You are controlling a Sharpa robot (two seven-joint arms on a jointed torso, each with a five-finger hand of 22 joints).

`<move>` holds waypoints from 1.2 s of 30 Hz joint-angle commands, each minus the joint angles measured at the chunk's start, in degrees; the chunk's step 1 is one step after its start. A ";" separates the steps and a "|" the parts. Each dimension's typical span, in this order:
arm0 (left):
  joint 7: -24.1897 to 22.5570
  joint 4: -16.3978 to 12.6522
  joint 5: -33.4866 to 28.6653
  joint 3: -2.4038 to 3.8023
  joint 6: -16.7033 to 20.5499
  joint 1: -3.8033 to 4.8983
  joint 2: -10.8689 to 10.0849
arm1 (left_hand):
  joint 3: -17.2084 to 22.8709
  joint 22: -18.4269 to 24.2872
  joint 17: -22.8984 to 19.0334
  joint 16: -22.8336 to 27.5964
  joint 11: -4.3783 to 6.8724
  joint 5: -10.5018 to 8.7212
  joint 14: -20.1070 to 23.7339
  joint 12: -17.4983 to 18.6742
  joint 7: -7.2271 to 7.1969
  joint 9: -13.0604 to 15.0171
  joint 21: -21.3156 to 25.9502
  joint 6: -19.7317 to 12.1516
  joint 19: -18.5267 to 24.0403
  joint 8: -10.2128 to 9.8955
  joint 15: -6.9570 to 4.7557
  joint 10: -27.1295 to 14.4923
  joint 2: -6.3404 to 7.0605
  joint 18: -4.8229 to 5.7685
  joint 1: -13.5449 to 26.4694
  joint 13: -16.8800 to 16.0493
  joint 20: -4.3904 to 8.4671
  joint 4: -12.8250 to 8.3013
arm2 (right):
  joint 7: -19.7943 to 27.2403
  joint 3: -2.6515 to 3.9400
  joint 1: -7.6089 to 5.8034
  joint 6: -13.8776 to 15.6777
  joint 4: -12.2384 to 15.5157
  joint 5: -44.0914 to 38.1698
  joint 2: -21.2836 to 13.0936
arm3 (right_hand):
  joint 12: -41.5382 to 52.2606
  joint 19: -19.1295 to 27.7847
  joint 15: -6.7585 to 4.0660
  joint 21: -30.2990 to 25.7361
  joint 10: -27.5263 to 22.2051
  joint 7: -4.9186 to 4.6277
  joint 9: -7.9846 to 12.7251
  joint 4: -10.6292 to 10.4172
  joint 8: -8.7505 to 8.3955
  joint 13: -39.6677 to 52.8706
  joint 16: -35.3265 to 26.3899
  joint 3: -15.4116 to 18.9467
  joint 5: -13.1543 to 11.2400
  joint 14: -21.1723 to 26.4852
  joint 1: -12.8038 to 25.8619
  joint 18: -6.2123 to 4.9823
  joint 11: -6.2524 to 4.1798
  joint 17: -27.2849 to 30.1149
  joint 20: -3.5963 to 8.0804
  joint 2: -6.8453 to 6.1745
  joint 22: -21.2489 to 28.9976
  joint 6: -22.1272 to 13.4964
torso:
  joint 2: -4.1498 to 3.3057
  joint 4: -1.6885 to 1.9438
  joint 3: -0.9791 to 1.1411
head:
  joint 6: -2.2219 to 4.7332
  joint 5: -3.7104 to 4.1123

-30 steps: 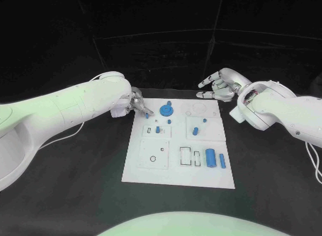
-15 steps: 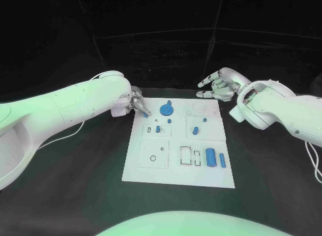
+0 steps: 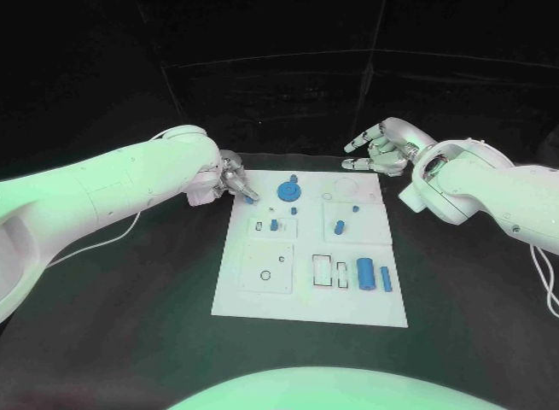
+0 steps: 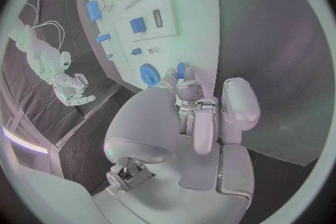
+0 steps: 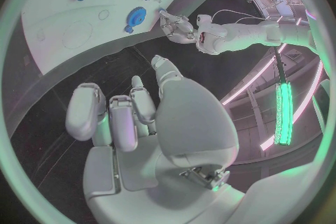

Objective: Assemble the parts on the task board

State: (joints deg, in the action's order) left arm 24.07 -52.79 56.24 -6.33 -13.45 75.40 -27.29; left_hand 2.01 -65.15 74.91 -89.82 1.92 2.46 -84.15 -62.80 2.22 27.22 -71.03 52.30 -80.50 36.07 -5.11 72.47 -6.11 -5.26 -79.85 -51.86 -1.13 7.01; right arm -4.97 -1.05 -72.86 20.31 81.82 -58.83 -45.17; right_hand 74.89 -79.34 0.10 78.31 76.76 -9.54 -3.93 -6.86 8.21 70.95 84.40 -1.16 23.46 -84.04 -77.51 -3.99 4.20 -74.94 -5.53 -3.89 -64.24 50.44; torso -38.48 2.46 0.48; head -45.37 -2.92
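Task board (image 3: 309,295) far-left edge: left hand (image 3: 234,182) pinches blue part (image 3: 251,200).

Head cam looks forward and down over the counter (image 3: 131,325); both wrist cams sit close behind their hands, and all three catch the task board (image 3: 314,256).

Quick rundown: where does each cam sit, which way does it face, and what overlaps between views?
Head view: on the robot's head, looking down at the task board; both arms enter, left hand and right hand.
Left wrist view: behind the left hand, facing the board's corner and the blue gear.
Right wrist view: behind the right hand, facing the board.
Shared: the gear appears in all three; each wrist view catches the other hand.
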 commanded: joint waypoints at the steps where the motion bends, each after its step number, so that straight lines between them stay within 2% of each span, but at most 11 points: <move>1: 0.12 -1.92 -0.87 0.06 3.20 0.27 -0.93 | 2.49 0.08 15.09 -0.18 0.14 0.23 -5.85 -0.28 -0.25 0.23 0.39 0.37 0.07 0.40 -0.14 0.57 -0.77 -0.14 -1.09 -0.17 0.21 -2.22 | 0.32 0.05 -0.13 -0.32 -0.04 0.22 -0.08 | -0.11 0.34 -0.42 -0.40 -0.17 0.17 -0.07 0.02 0.23 0.03 -0.31 -0.31 0.23 -3.42 -0.37 -0.98 0.03 -3.58 -0.13 0.17 0.05 0.03 | 0.08 0.17 -0.03 | -0.06 0.24; 3: 0.64 -4.58 -0.91 0.06 4.52 0.38 -2.33 | 2.57 0.02 15.09 -0.18 0.14 0.23 -5.85 -0.36 -0.26 0.26 0.35 0.42 0.05 0.46 -0.14 0.66 -0.80 -0.13 -1.04 -0.27 0.21 -2.25 | 0.31 0.05 -0.13 -0.30 -0.12 0.26 -0.16 | -0.09 0.36 -0.42 -0.42 -0.15 0.18 -0.08 0.01 0.25 0.05 -0.35 -0.31 0.26 -3.41 -0.36 -0.99 0.03 -3.53 -0.13 0.16 0.10 0.06 | 0.06 0.24 -0.05 | -0.24 0.31; 8: 0.62 -9.91 -0.93 0.04 7.92 0.36 -4.98 | 2.78 -0.07 15.09 -0.18 0.16 0.23 -5.85 -0.73 -0.29 0.36 0.29 0.53 -0.01 0.63 -0.14 1.02 -0.76 -0.11 -0.94 -0.72 0.20 -2.37 | 0.23 0.04 -0.13 -0.26 -0.05 0.30 -0.27 | -0.11 0.37 -0.42 -0.44 -0.17 0.18 -0.09 0.00 0.27 0.02 -0.36 -0.31 0.27 -3.41 -0.33 -0.99 0.02 -3.50 -0.13 0.16 0.13 0.08 | 0.01 0.01 -0.03 | 0.23 -0.27; 10: 0.59 -12.34 -0.92 0.02 9.31 0.24 -6.15 | 2.81 -0.10 15.09 -0.18 0.17 0.22 -5.85 -0.73 -0.29 0.39 0.27 0.56 -0.02 0.66 -0.14 1.05 -0.74 -0.11 -0.91 -0.70 0.20 -2.39 | 0.13 0.04 -0.13 -0.22 0.11 0.30 -0.36 | -0.11 0.36 -0.43 -0.43 -0.16 0.18 -0.09 -0.06 0.31 0.02 -0.35 -0.33 0.31 -3.41 -0.28 -0.99 0.02 -3.53 -0.12 0.23 0.10 0.12 | 0.05 0.05 -0.05 | 0.17 -0.27; 14: 0.87 -16.72 -0.84 -0.04 12.01 -0.25 -8.28 | 2.91 -0.26 15.09 -0.18 0.19 0.22 -5.85 -0.78 -0.33 0.46 0.15 0.62 -0.10 0.79 -0.15 1.15 -0.61 -0.08 -0.83 -0.71 0.21 -2.48 | -0.02 0.04 -0.13 -0.26 0.28 0.31 -0.44 | -0.11 0.36 -0.43 -0.44 -0.17 0.19 -0.10 -0.08 0.33 0.01 -0.37 -0.35 0.33 -3.41 -0.27 -0.99 0.01 -3.50 -0.12 0.27 0.12 0.13 | 0.04 0.03 -0.06 | 0.04 -0.51; 19: 1.54 -20.03 -0.40 -0.07 13.09 -0.89 -9.92 | 3.03 -0.28 15.09 -0.18 0.22 0.23 -5.85 -0.90 -0.37 0.53 0.14 0.66 -0.13 0.89 -0.16 1.29 -0.53 -0.08 -0.78 -0.85 0.21 -2.58 | -0.07 0.04 -0.12 -0.28 0.25 0.31 -0.43 | -0.10 0.37 -0.43 -0.46 -0.16 0.19 -0.10 -0.10 0.34 0.02 -0.40 -0.38 0.35 -3.40 -0.27 -0.99 0.01 -3.45 -0.12 0.33 0.14 0.15 | 0.08 0.12 -0.08 | -0.01 -0.69; 28: 3.36 -23.50 0.85 -0.10 12.13 -1.80 -11.61 | 3.26 -0.31 15.09 -0.18 0.27 0.23 -5.85 -1.01 -0.41 0.61 0.12 0.66 -0.17 1.00 -0.20 1.44 -0.45 -0.08 -0.79 -0.96 0.23 -2.76 | -0.08 0.03 -0.12 -0.44 0.12 0.31 -0.32 | -0.07 0.37 -0.44 -0.46 -0.13 0.20 -0.10 -0.13 0.36 0.05 -0.41 -0.40 0.35 -3.40 -0.23 -0.99 0.01 -3.45 -0.12 0.38 0.15 0.17 | -0.04 -0.20 -0.13 | -0.21 -1.13; 33: 3.96 -24.26 1.31 -0.10 10.83 -2.08 -11.87 | 3.32 -0.30 15.09 -0.18 0.28 0.22 -5.85 -0.96 -0.42 0.63 0.13 0.66 -0.18 1.03 -0.22 1.42 -0.42 -0.09 -0.78 -0.89 0.24 -2.81 | -0.02 0.03 -0.12 -0.49 0.14 0.31 -0.32 | -0.07 0.37 -0.45 -0.48 -0.12 0.20 -0.11 -0.27 0.44 0.03 -0.43 -0.40 0.24 -3.40 -0.07 -1.00 0.00 -3.44 -0.10 0.47 0.16 0.23 | 0.05 -0.14 -0.11 | -0.45 -1.36; 36: 4.21 -24.44 1.48 -0.11 10.00 -2.20 -11.95 | 3.33 -0.32 15.09 -0.18 0.28 0.22 -5.85 -1.00 -0.43 0.64 0.12 0.66 -0.18 1.03 -0.22 1.45 -0.42 -0.08 -0.78 -0.95 0.24 -2.82 | 0.02 0.02 -0.12 -0.49 0.23 0.32 -0.38 | -0.07 0.37 -0.46 -0.50 -0.12 0.21 -0.12 -0.35 0.49 0.02 -0.43 -0.38 0.11 -3.40 0.04 -1.00 0.00 -3.44 -0.10 0.50 0.18 0.26 | 0.01 -0.13 -0.09 | -0.35 -1.41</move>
State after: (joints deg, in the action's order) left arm 27.20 -77.07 56.76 -6.46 -2.14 73.16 -39.19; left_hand 2.19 -65.41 74.91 -89.82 2.07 2.48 -84.16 -63.50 2.17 27.22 -71.03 52.37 -80.50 36.88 -5.11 73.43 -6.13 -5.26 -79.83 -52.73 -1.13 7.18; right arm -5.15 -1.06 -72.86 20.12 81.89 -58.64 -45.53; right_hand 74.89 -79.34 0.10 78.05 76.76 -9.54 -3.97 -7.02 8.46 70.94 84.19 -1.32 23.46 -84.04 -77.51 -3.99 4.20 -74.92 -5.53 -3.89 -64.15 50.44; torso -38.44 2.32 0.37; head -45.76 -4.27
